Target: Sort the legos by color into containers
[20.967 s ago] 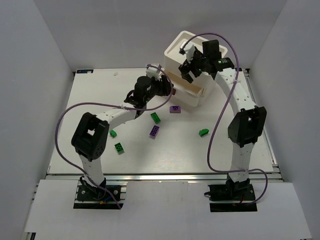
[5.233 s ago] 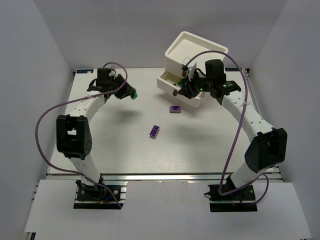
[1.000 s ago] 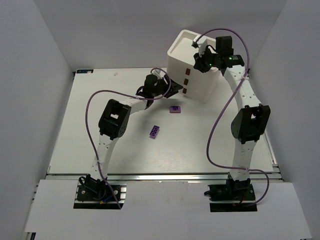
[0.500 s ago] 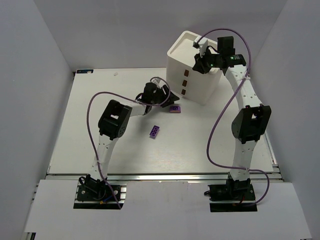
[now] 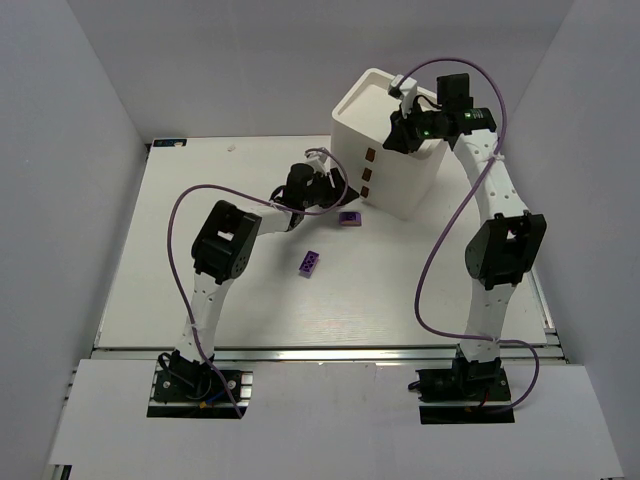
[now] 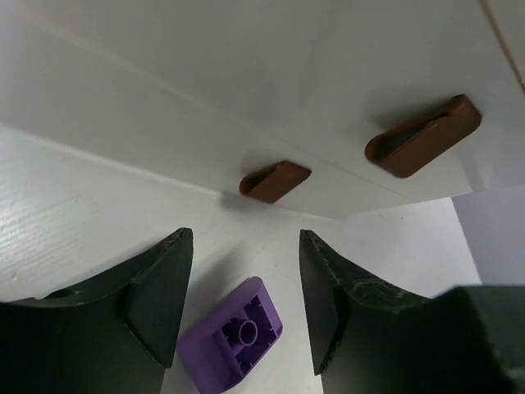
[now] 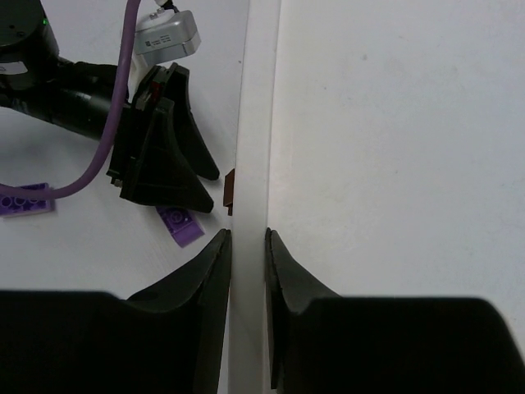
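bench (image 5: 200,290): white, faint wood grain | walls (image 5: 70,150): plain pale grey at left, top, right of frame | lower frame: metal rail (image 5: 330,352), white panel (image 5: 330,410) | light: even, soft shadows

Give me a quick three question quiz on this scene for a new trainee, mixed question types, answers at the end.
1. True or false: the left gripper is shut on the purple lego below it.
2. How many legos lie on the table: A one, B two, C four?
3. Fill in: the right gripper straddles the ____ of the top bin.
Key: 1 false, it is open; 2 B; 3 rim.
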Robot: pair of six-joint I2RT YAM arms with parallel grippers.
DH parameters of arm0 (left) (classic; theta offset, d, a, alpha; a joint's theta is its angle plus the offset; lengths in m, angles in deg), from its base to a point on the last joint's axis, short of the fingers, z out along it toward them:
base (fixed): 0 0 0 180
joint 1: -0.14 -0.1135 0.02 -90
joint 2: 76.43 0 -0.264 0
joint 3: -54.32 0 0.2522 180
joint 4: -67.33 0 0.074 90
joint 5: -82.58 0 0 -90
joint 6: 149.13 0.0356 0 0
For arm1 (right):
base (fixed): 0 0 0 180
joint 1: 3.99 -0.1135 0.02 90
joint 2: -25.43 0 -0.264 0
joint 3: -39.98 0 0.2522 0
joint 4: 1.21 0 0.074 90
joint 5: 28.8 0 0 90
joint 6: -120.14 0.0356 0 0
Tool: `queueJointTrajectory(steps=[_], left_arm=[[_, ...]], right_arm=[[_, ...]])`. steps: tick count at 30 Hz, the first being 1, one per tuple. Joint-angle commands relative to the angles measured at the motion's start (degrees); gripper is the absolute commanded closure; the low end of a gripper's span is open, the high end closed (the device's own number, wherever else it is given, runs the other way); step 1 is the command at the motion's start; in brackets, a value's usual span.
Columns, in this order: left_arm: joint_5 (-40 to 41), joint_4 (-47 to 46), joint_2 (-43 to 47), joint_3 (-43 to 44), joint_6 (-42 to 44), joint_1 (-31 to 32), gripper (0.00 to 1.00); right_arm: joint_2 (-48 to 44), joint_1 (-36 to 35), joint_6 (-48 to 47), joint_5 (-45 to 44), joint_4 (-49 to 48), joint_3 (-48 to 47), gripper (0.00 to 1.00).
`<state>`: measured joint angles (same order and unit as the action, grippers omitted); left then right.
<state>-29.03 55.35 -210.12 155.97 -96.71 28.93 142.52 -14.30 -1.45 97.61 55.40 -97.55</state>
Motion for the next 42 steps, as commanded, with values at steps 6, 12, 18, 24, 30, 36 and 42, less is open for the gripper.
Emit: queueJointTrajectory(steps=[6,12,18,24,30,36,42], left_arm=[[-0.1,-5.6,4.0,-0.7,8.7,1.8,0.36],[3.1,-5.8,4.4,-1.5,11.7,4.0,0.38],[8.1,-6.0,4.3,-1.5,14.4,6.4,0.40],[14.6,-1.4,2.7,2.3,16.1,7.5,0.56],[18.0,0.3,2.8,3.2,17.3,7.5,0.75],[19.0,1.5,3.4,3.6,18.8,7.5,0.98],[20.1,0.5,5.6,0.1,19.0,7.5,1.00]], right_arm=[[-4.8,-1.1,8.6,7.1,5.1,2.7,0.74],[-4.9,-1.1,12.5,7.8,3.5,4.0,0.62],[-4.6,-1.6,14.5,7.5,2.8,4.4,0.62],[-4.7,-1.7,14.7,8.1,2.9,5.1,0.62],[-5.0,-1.9,14.1,8.2,3.1,5.8,0.63],[-5.0,-1.8,13.7,7.8,3.3,6.4,0.63],[-5.0,-1.6,13.0,7.0,3.7,6.9,0.63]])
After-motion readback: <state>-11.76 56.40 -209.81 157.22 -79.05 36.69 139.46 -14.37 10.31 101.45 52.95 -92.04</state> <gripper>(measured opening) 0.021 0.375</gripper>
